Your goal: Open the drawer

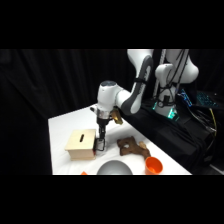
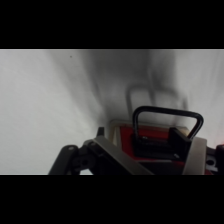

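The drawer point(image 1: 98, 146) is in the right-hand end of a pale wooden box with a slotted top point(image 1: 81, 143), near the table's front left. My gripper point(image 1: 101, 144) has come down right against that end of the box. In the wrist view the drawer's black wire loop handle point(image 2: 167, 114) stands just beyond my gripper point(image 2: 155, 146). The two metal fingers point(image 2: 196, 156) are held apart on either side of the handle's base, so the gripper is open. A red patch and a strip of pale wood show behind the handle. Whether a finger touches the wire, I cannot tell.
A dark brown lump point(image 1: 131, 146) lies just right of the gripper. An orange cup point(image 1: 153, 164) and a grey rounded bowl point(image 1: 115, 168) sit at the front edge. The white table point(image 1: 70, 125) ends close to the box's left. Black cloth hangs behind.
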